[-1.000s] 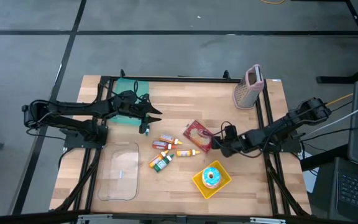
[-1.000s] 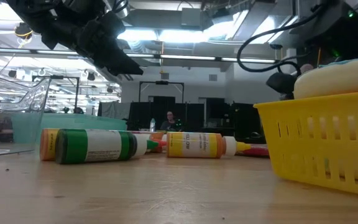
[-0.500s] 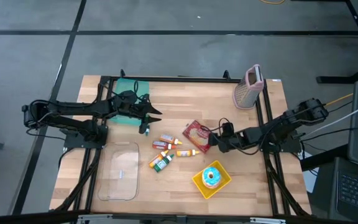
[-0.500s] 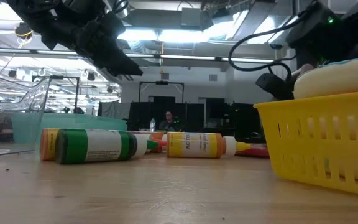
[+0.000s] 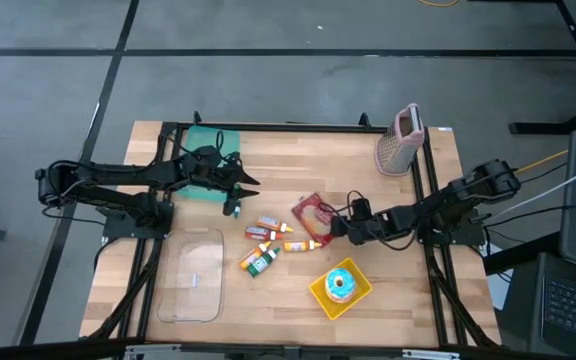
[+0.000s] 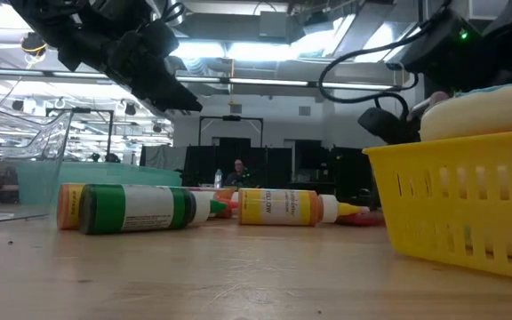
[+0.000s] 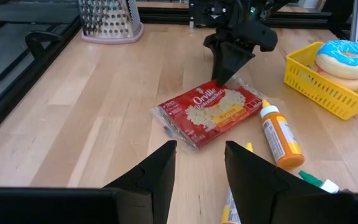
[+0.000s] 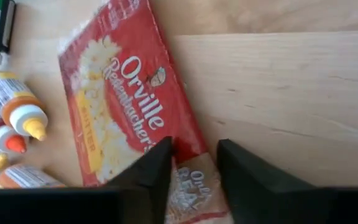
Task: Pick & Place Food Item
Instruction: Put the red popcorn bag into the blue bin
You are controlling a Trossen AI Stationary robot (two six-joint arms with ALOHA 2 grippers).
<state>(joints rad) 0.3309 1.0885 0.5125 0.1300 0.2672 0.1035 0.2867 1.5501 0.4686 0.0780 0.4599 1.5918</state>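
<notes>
The right gripper pinches the near edge of the red popcorn packet at mid-table, seemingly gripping it, while the left gripper hovers with fingers parted near the green tray

Wooden surface. Popcorn packet at right end effector; bottles beyond. Yellow basket, grater, clear tray, green mat also present.

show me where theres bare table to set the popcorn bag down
Bare wood lies between the grater and the popcorn bag, and between the clear tray and yellow basket. The bottle cluster is crowded.
</notes>
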